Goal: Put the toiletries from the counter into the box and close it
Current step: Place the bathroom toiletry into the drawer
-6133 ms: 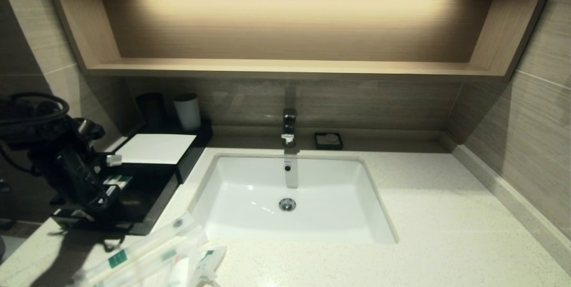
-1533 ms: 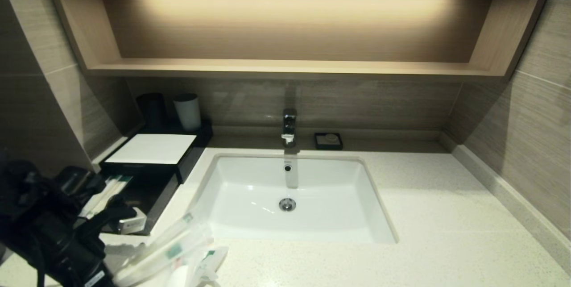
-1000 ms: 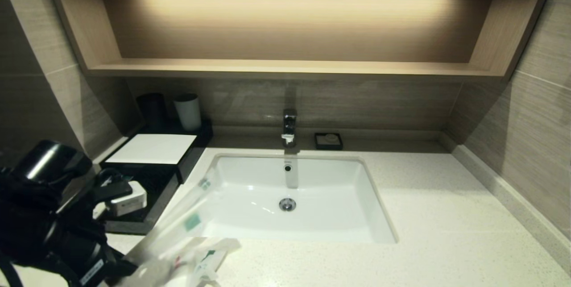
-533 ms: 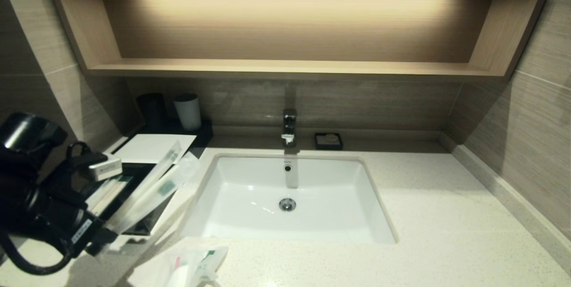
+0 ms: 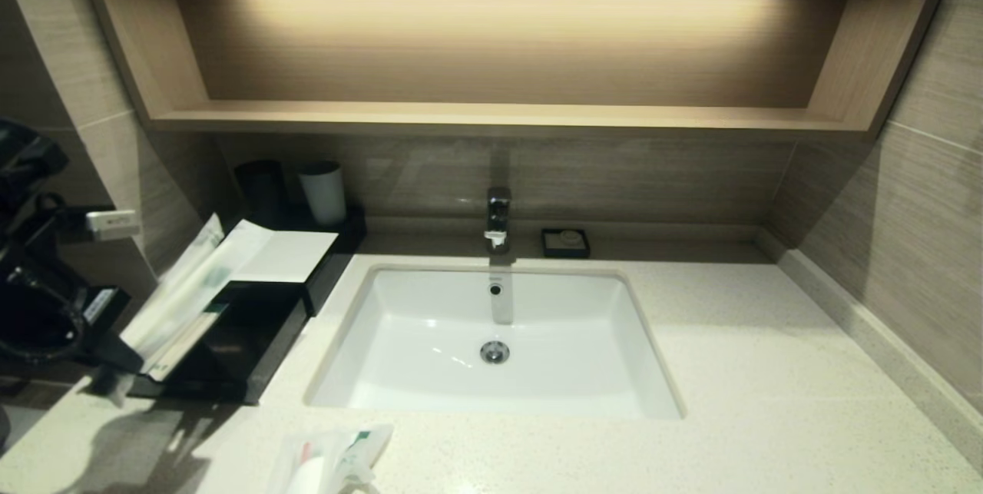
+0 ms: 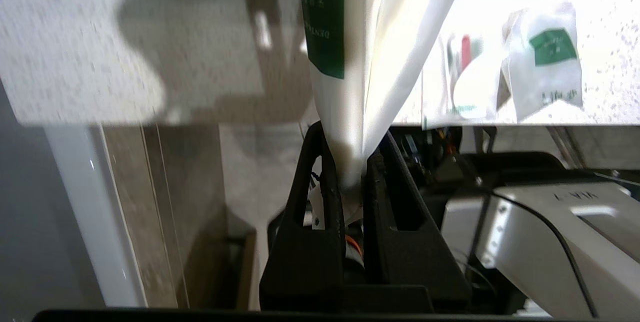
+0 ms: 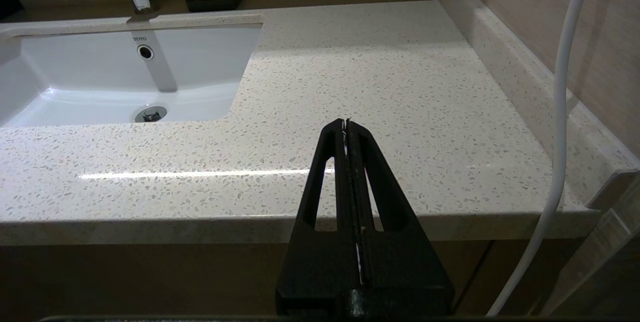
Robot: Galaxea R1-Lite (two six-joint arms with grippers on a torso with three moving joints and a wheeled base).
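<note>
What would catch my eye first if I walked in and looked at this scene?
Probably the left gripper, shut on long plastic-wrapped packets and holding them slanted above the open black box at the counter's left end. Next, the white sink set in the speckled counter, with a shorter packet lying at the front edge. The right gripper sits shut and idle at the counter's right front.

You're looking at "TOTO" printed on the sink (image 7: 125, 61) wall just above its overflow hole. The green label on the long packet (image 6: 340, 36) is showing "DENT…", cut off; its other print is too blurry to read.
</note>
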